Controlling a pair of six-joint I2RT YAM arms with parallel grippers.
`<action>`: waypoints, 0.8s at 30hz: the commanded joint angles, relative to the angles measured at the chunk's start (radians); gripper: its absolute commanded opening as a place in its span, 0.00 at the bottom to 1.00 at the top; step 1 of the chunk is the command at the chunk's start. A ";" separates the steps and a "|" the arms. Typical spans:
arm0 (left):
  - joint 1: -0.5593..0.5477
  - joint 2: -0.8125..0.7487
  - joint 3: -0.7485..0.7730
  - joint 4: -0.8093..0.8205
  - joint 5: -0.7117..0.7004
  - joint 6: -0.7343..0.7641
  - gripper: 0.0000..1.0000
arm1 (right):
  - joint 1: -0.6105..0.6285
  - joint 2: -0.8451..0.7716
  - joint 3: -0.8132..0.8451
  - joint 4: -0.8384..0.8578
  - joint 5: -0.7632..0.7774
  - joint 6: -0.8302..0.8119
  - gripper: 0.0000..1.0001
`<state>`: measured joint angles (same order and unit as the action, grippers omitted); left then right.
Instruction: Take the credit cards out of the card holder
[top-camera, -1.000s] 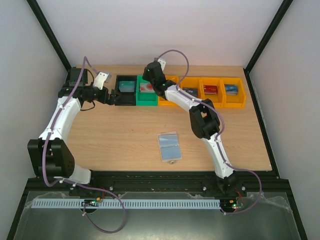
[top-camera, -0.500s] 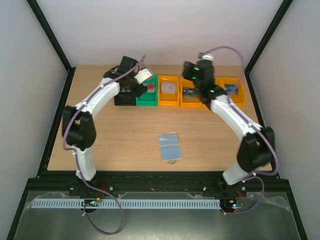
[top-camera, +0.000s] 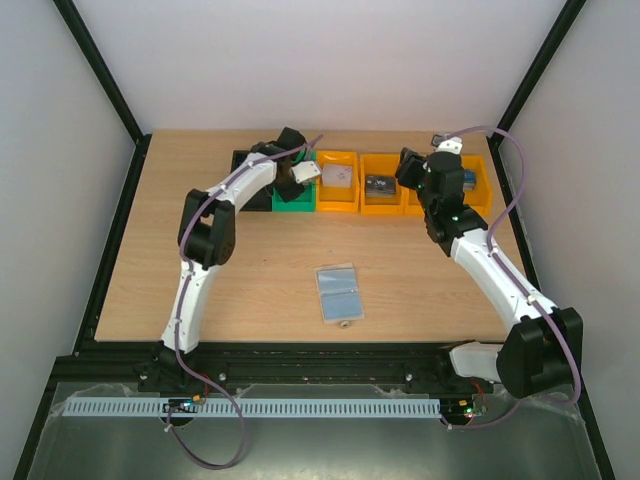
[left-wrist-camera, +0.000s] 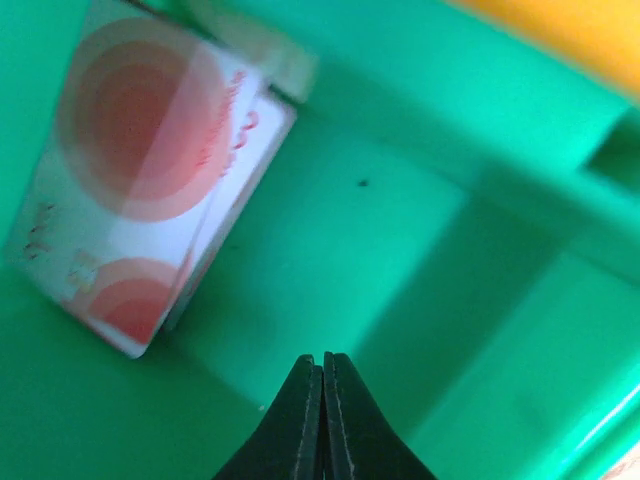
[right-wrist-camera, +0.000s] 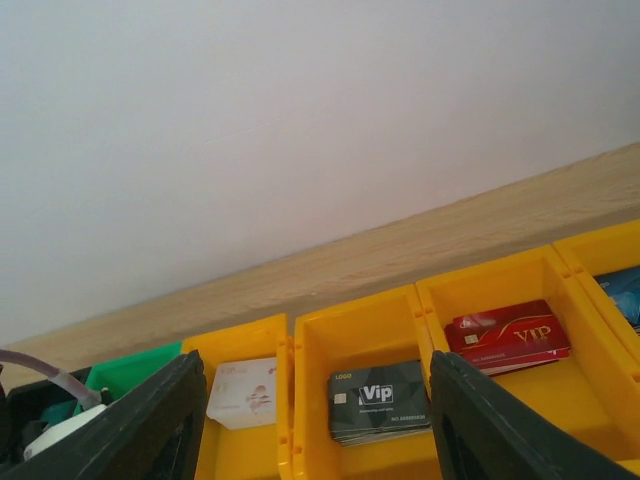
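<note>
While the card holder (top-camera: 338, 293) lies open on the counter (top-camera: 270, 260), the left jaws are pressed together, empty, inside the green bin (left-wrist-camera: 450, 250) beside a white-and-red card (left-wrist-camera: 140, 190). The right jaws stand apart over the orange bins (right-wrist-camera: 360, 320).

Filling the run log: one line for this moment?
left gripper: shut, empty, in green bin beside white-and-red card | right gripper: open, over orange bin with grey card | card holder: open on table
</note>
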<state>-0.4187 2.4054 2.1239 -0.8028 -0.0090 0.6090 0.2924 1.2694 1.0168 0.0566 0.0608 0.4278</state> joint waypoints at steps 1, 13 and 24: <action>-0.024 0.008 0.028 -0.023 -0.011 0.010 0.02 | -0.009 -0.007 -0.015 -0.003 -0.007 -0.030 0.60; -0.026 0.095 0.067 0.033 -0.102 0.017 0.02 | -0.013 -0.040 -0.030 0.002 0.010 -0.050 0.63; -0.003 0.111 0.067 0.173 -0.163 -0.022 0.02 | -0.015 -0.060 -0.028 -0.010 0.016 -0.060 0.64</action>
<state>-0.4377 2.4985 2.1609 -0.6758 -0.1421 0.6132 0.2829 1.2377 0.9897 0.0528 0.0574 0.3843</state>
